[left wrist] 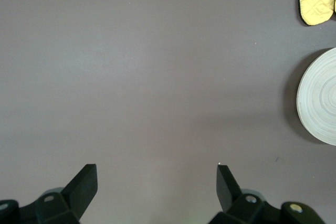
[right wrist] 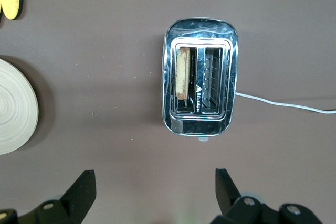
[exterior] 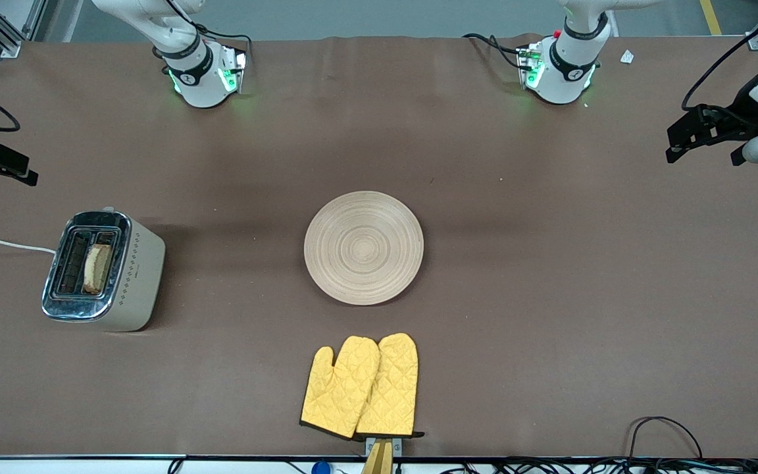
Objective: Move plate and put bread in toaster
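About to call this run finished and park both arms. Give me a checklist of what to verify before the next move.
1. Bread in a slot of the toaster: ok, standing in the slot nearer the plate.
2. Plate bare, mid-table: ok.
3. Left claw open, holding nothing, over bare tabletop: ok.
4. Right claw open, holding nothing, above the table beside the toaster: ok.
5. Yellow oven mitts apart from the plate, nearer the front camera: ok.
6. Toaster lever pushed down: cannot tell.
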### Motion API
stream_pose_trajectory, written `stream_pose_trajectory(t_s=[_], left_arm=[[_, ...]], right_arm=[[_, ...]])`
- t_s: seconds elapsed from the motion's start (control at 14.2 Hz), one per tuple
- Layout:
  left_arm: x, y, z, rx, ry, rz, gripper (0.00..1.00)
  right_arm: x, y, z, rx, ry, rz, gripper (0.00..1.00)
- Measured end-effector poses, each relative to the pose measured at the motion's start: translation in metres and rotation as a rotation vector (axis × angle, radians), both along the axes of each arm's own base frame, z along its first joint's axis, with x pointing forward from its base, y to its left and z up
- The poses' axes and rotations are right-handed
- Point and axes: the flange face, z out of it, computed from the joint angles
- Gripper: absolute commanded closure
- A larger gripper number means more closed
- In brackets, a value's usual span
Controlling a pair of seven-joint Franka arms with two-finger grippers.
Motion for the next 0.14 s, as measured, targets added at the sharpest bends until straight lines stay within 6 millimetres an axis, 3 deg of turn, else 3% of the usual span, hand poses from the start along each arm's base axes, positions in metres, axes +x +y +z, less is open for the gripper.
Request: stream_pose_trajectory(t_s=[0.14], left_arm=[[0.0, 0.0, 0.0, 0.0, 0.0, 0.0, 0.0]], right_arm=[[0.0004, 0.0024, -0.0009, 0.0, 0.0, 0.006, 0.0]])
